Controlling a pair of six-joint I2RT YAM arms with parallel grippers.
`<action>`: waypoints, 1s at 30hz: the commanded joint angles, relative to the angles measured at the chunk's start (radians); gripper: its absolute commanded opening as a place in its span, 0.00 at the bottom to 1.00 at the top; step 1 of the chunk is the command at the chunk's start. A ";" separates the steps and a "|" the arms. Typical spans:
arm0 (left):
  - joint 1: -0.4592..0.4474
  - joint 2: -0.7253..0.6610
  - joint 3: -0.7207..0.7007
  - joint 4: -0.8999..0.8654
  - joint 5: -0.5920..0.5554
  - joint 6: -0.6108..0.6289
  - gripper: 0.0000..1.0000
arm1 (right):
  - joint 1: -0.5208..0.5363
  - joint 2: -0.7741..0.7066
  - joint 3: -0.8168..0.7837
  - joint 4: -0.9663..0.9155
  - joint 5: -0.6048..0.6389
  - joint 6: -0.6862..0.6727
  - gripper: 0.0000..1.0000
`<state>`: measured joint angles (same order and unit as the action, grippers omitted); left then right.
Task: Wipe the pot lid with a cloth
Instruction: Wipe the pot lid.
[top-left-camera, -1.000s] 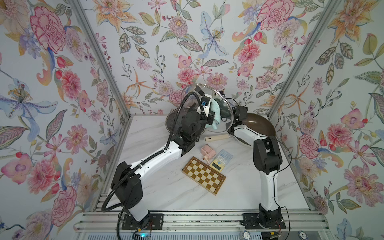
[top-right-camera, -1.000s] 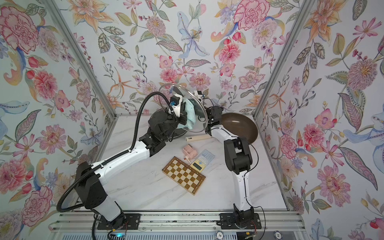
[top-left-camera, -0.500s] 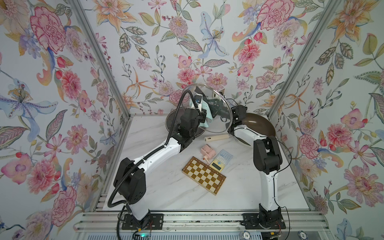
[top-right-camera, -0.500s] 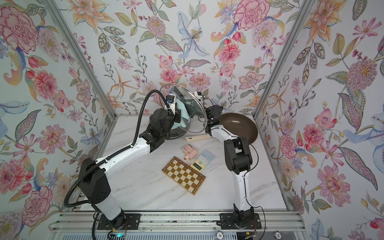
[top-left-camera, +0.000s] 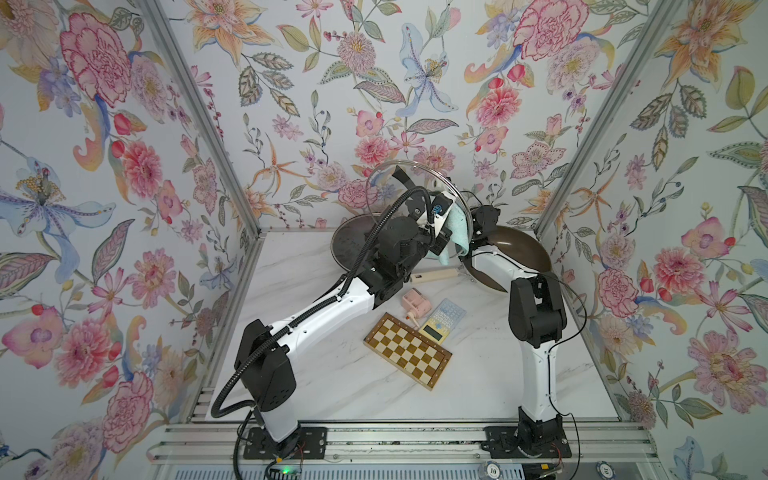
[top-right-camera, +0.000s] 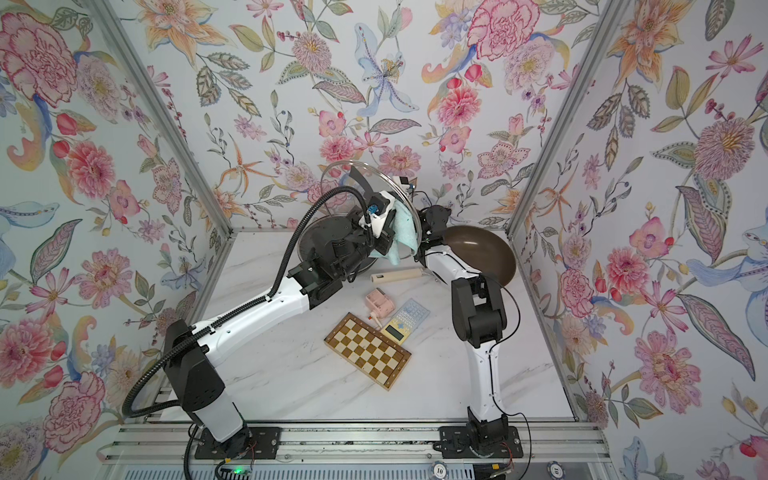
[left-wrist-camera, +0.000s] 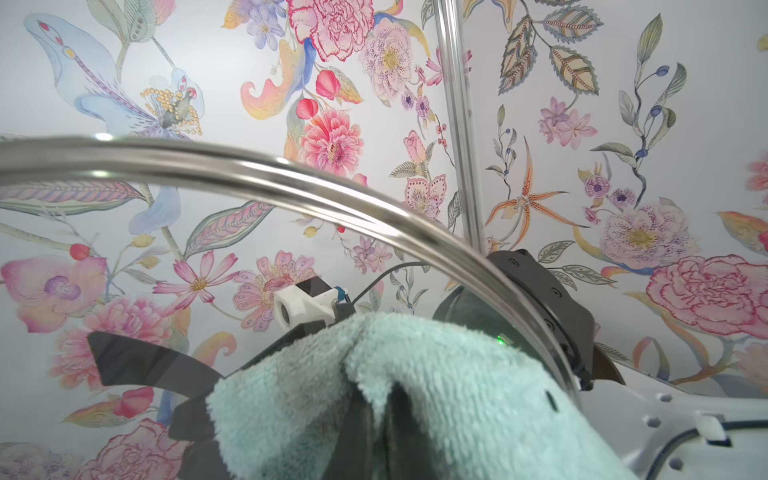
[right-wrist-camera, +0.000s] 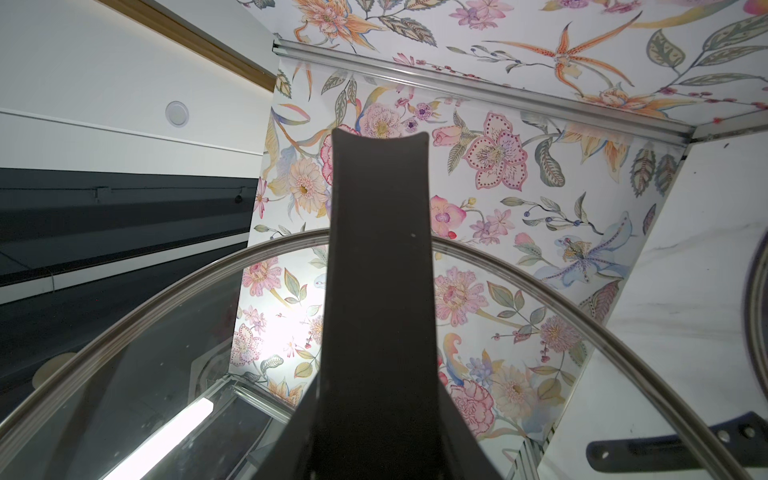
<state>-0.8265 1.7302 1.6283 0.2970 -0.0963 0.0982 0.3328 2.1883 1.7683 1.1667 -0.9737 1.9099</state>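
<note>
While your right gripper (right-wrist-camera: 374, 455) clamps the pot lid (top-left-camera: 424, 176) by its handle, your left gripper (left-wrist-camera: 374, 432), closed on the cloth (top-left-camera: 456, 230), meets its glass; wiping seems midway.

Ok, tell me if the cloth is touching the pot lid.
Touching. In the left wrist view the cloth lies up against the glass of the pot lid, and its fluffy edge meets the steel rim with no gap.

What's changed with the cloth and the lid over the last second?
The left pincer, shut on the cloth, wiped away from the right arm, then back toward it across the pot lid. The right pincer kept the lid raised; brown pan and checkered board stayed put.
</note>
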 joint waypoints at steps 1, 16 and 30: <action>0.045 -0.052 0.020 0.163 -0.142 0.159 0.00 | 0.040 -0.018 0.045 0.109 -0.044 -0.031 0.00; 0.265 -0.083 -0.179 0.188 -0.357 0.183 0.00 | 0.060 -0.086 0.043 0.104 -0.066 -0.037 0.00; 0.102 0.022 -0.248 0.002 -0.219 -0.015 0.00 | 0.045 -0.059 0.153 0.134 0.009 -0.004 0.00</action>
<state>-0.6529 1.7039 1.3529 0.3683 -0.4149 0.1364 0.3695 2.1880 1.8172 1.1244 -1.0138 1.8805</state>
